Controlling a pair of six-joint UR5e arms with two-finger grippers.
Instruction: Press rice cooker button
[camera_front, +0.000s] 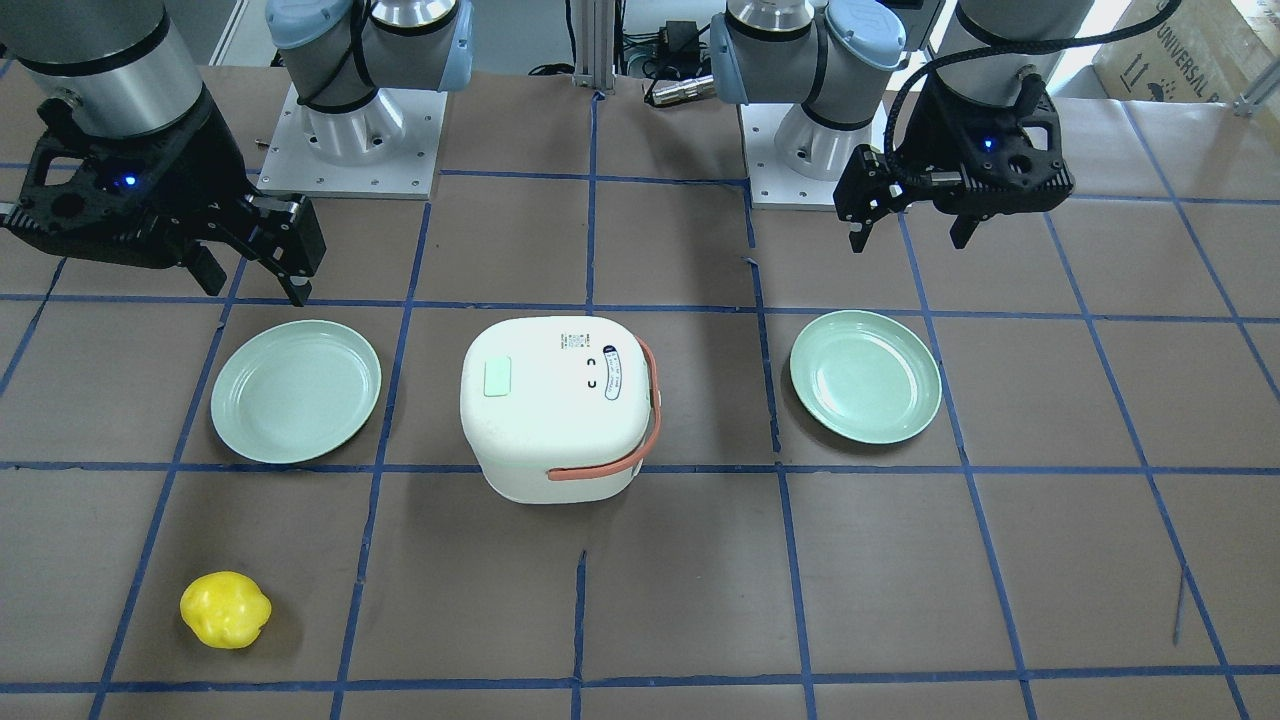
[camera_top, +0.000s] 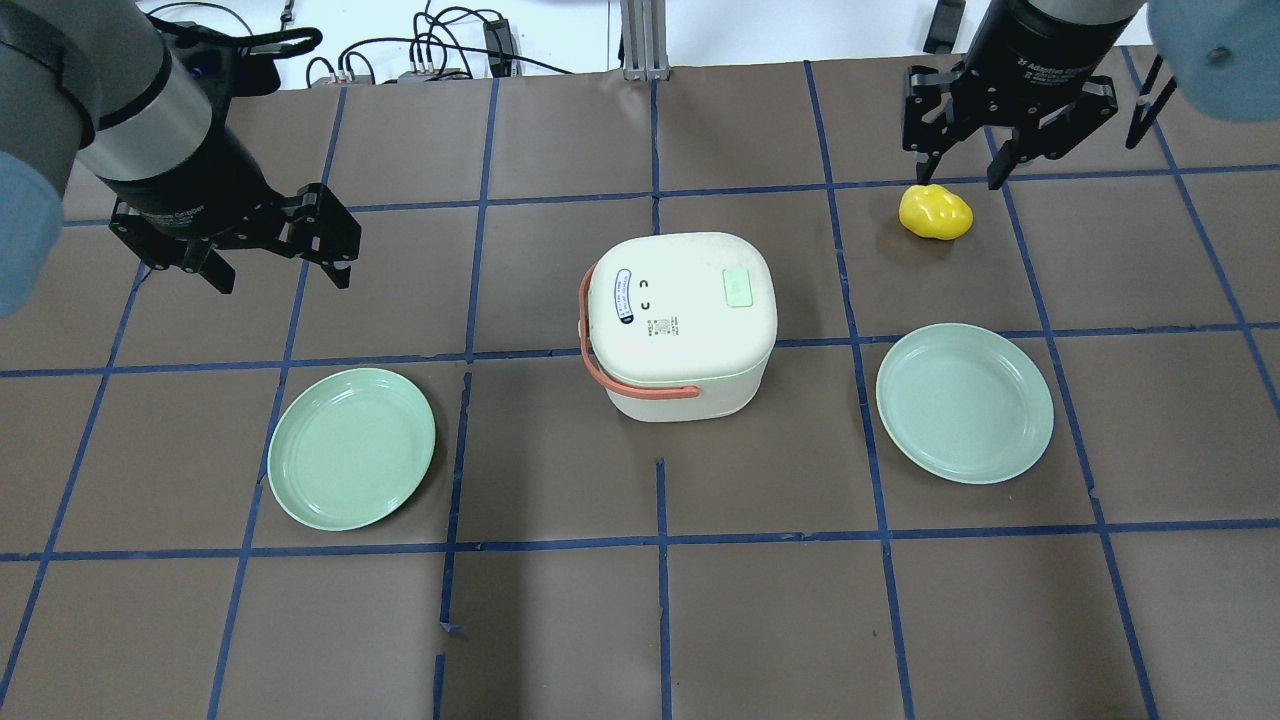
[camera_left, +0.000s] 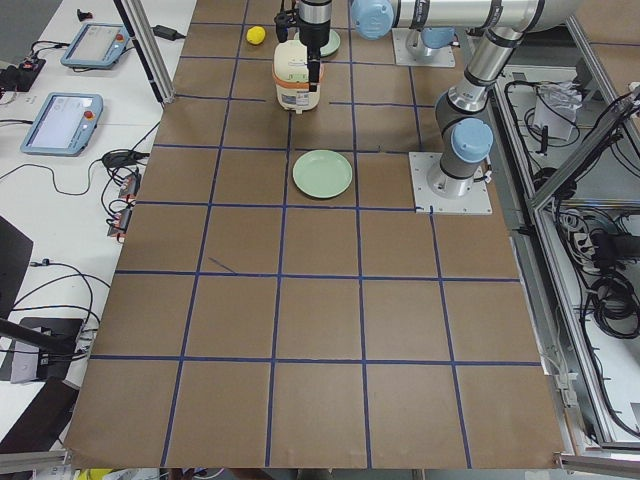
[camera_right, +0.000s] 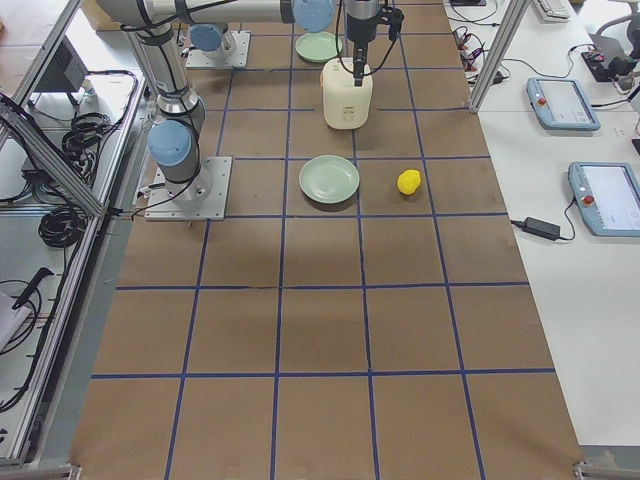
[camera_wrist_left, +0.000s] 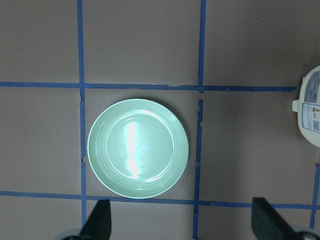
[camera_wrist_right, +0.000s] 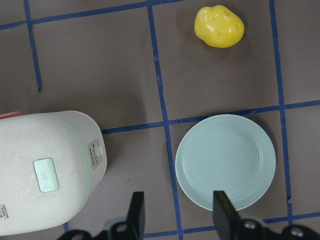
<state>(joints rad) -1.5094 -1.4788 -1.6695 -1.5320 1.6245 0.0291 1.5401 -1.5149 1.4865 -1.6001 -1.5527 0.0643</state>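
Note:
The cream-white rice cooker (camera_top: 680, 320) stands mid-table with its lid shut and its salmon-orange handle folded to one side. It also shows in the front view (camera_front: 555, 405). A mint-green button (camera_top: 737, 288) sits on the lid, and it shows in the right wrist view (camera_wrist_right: 46, 174) too. My left gripper (camera_top: 283, 278) is open and empty, hovering left of the cooker above a plate (camera_wrist_left: 138, 148). My right gripper (camera_top: 957, 172) is open and empty, hovering far right of the cooker, near a plate. Neither gripper touches the cooker.
Two mint-green plates lie on the table, one to the cooker's left (camera_top: 352, 447) and one to its right (camera_top: 965, 402). The yellow lumpy object (camera_front: 225, 610) lies on the far right side. Blue tape lines grid the brown table (camera_top: 660, 620).

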